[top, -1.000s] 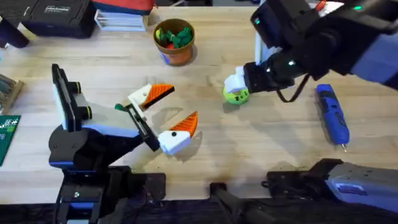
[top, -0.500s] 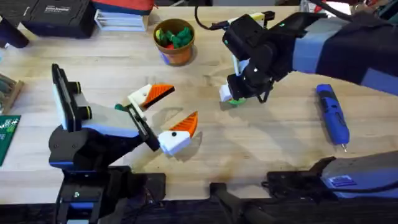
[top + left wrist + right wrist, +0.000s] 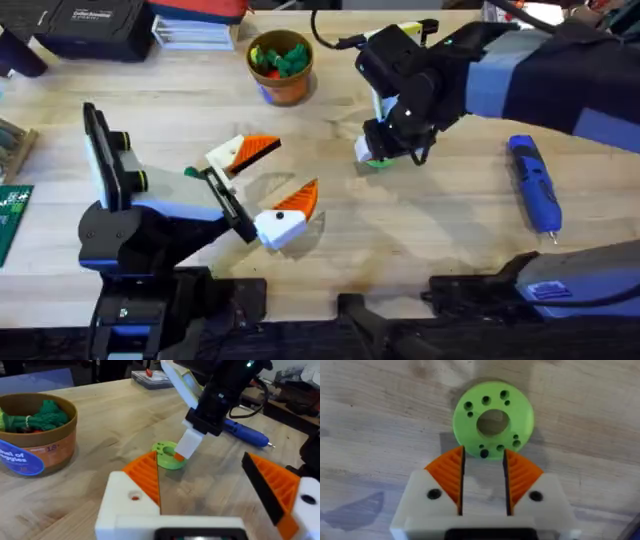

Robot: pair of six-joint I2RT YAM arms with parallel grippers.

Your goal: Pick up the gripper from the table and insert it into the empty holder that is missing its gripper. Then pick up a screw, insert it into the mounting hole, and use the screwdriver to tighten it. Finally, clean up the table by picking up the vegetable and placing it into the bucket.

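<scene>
My right gripper points down at a lime-green ring-shaped disc lying flat on the table. In the right wrist view its orange ribbed pads stand a narrow gap apart, just short of the disc, gripping nothing. My left gripper rests open near the table's middle, both white mounts carrying orange tips. The bucket stands at the back with green and red toy vegetables inside. The blue screwdriver lies at the right. The loose gripper and the empty holder are out of view.
A black case and a clear box sit at the back left. A green circuit board lies at the left edge. Bare wood lies between the disc and the screwdriver.
The right arm has shifted a little and turned its gripper down over the green disc. It has barely moved in the last half second. The left arm is still.
</scene>
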